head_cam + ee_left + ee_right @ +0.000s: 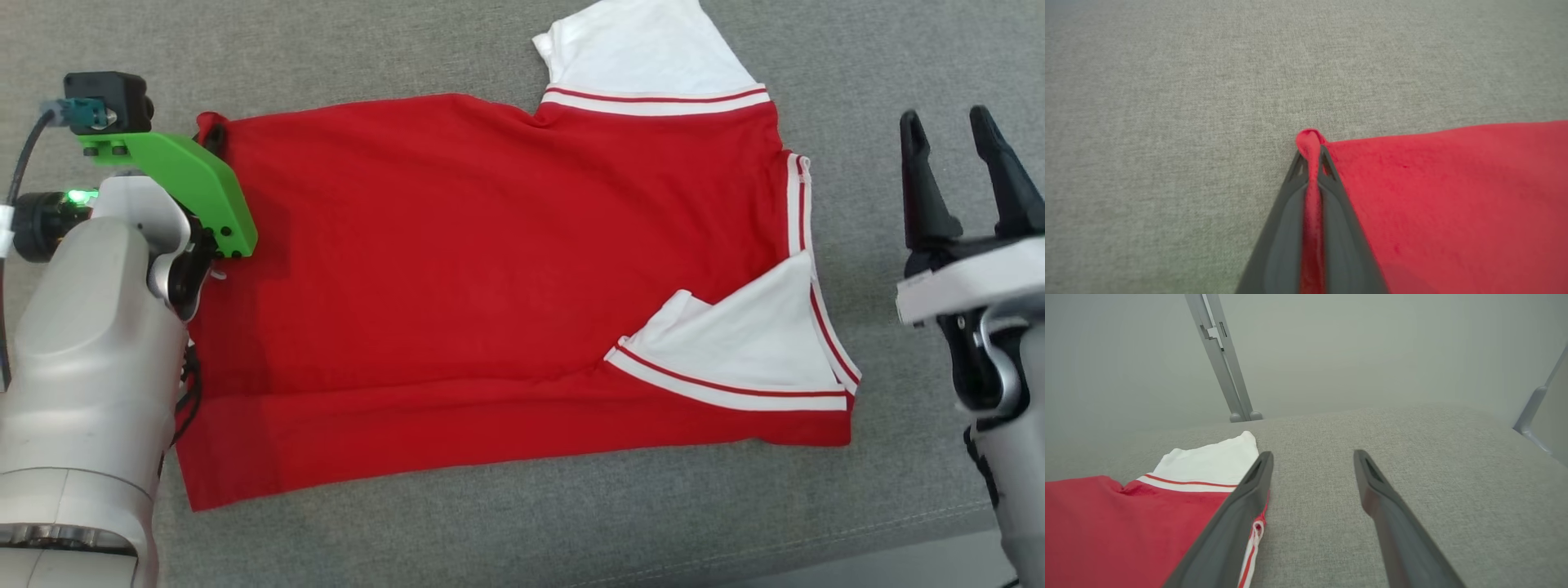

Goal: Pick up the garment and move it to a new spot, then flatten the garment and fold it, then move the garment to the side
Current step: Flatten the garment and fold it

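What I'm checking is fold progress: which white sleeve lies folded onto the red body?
The near sleeve, lower right in the head view; the far sleeve sticks straight out.

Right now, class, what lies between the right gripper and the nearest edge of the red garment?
Nothing but bare grey fabric surface: the head view shows a strip of it separating the right gripper from the striped edge of the garment.

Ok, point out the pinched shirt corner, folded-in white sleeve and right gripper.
shirt corner [1309,139], left wrist view, red bunched tip.
white sleeve [735,343], head view, white panel.
right gripper [945,118], head view, between fingertips.
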Controlling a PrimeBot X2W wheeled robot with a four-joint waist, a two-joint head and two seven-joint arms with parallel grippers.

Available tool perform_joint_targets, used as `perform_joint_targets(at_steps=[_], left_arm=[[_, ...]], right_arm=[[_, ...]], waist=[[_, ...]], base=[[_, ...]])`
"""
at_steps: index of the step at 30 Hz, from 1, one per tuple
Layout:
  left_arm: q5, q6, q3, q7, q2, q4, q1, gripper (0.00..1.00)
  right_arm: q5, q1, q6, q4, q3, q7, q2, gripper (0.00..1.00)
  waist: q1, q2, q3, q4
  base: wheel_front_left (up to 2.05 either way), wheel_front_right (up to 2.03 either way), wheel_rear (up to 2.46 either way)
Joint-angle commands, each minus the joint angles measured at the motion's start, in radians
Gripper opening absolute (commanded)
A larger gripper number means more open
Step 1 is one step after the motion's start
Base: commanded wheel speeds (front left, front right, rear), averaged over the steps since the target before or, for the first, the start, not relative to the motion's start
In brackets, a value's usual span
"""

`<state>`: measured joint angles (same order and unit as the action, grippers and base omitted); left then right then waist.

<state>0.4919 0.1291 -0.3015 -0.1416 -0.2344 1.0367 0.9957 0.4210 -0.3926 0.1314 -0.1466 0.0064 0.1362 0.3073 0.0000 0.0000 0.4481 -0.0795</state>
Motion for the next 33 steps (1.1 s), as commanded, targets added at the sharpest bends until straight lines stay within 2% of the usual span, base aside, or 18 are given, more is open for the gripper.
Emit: perform_joint_targets(at_steps=[1, 6, 15, 22, 26, 27, 28, 29, 33], left_arm=[[0.008, 0.002, -0.012, 0.005, 0.01, 0.009, 0.015, 0.0], [0.028, 0.002, -0.045, 0.03, 0.047, 0.014, 0.062, 0.0], [0.077, 0.002, -0.113, 0.063, 0.11, 0.038, 0.136, 0.0], [0.116, 0.0, -0.172, 0.085, 0.134, 0.057, 0.16, 0.0], [0.149, 0.0, -0.201, 0.089, 0.136, 0.067, 0.163, 0.0], [0.154, -0.001, -0.206, 0.09, 0.133, 0.07, 0.162, 0.0], [0.162, -0.001, -0.212, 0.092, 0.129, 0.072, 0.16, 0.0], [0.171, -0.001, -0.216, 0.096, 0.125, 0.072, 0.159, 0.0], [0.193, -0.003, -0.232, 0.132, 0.096, 0.073, 0.146, 0.0]], right_arm=[[0.019, -0.063, -0.002, -0.042, 0.018, -0.009, 0.017, 1.0], [0.08, -0.275, -0.002, -0.231, 0.118, -0.027, 0.053, 1.0], [0.161, -0.639, -0.002, -0.609, 0.325, -0.073, 0.049, 1.0], [0.186, -0.8, -0.002, -0.846, 0.417, -0.138, 0.043, 1.0], [0.205, -0.846, -0.002, -0.916, 0.464, -0.172, 0.036, 0.98], [0.209, -0.85, -0.002, -0.926, 0.472, -0.175, 0.035, 0.55], [0.215, -0.853, -0.002, -0.936, 0.488, -0.188, 0.034, 0.34], [0.223, -0.859, -0.002, -0.937, 0.498, -0.186, 0.032, 0.0], [0.245, -0.869, -0.002, -0.909, 0.541, -0.124, 0.047, 0.0]], waist=[[0.0, 0.0, 0.011, 0.019], [0.0, 0.0, 0.051, 0.077], [0.0, 0.0, 0.116, 0.181], [0.0, 0.0, 0.142, 0.223], [0.0, 0.0, 0.149, 0.227], [0.0, 0.0, 0.15, 0.226], [0.0, 0.0, 0.151, 0.224], [0.0, 0.0, 0.151, 0.222], [0.0, 0.0, 0.139, 0.206]], base=[[0.0, 0.0, 0.0], [0.0, 0.0, 0.0], [0.0, 0.0, 0.0], [0.0, 0.0, 0.0], [0.0, 0.0, 0.0], [0.0, 0.0, 0.0], [0.0, 0.0, 0.0], [0.0, 0.0, 0.0], [0.0, 0.0, 0.0]])
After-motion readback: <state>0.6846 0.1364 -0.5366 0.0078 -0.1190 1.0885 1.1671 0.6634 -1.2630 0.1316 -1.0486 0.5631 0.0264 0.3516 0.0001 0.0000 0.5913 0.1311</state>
